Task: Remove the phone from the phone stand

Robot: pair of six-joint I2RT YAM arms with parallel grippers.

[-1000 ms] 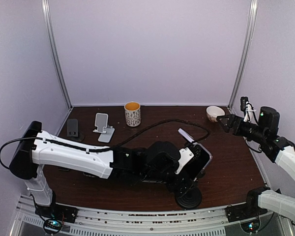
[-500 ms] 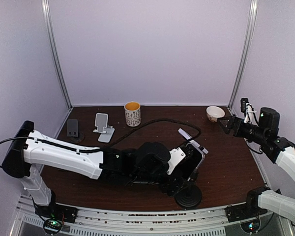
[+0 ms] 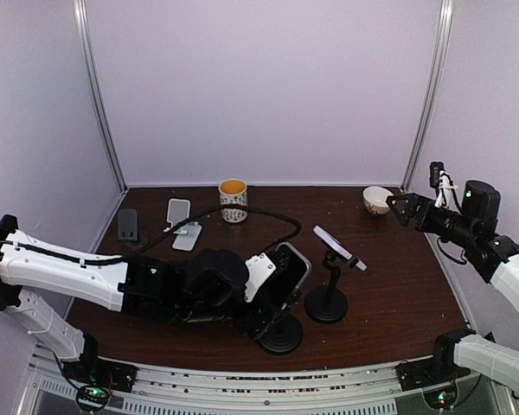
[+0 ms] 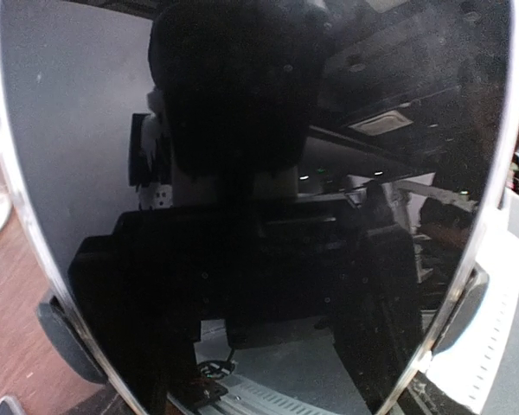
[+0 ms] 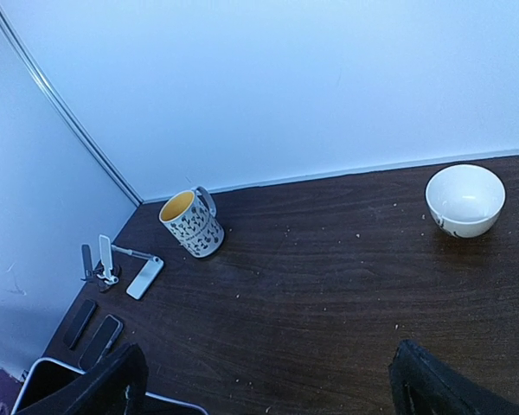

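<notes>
Left wrist view is filled by the black glass-fronted phone [image 4: 259, 216] with its silver rim, and my left gripper [image 4: 266, 320] is clamped across its sides, a grey finger pad [image 4: 65, 339] showing at each edge. From the top camera, that phone sits directly above the black round-based phone stand [image 3: 281, 335], though I cannot tell whether the two touch. My right gripper [image 5: 268, 376] hangs well to the right of that stand and farther back, jaws spread wide with nothing between them.
</notes>
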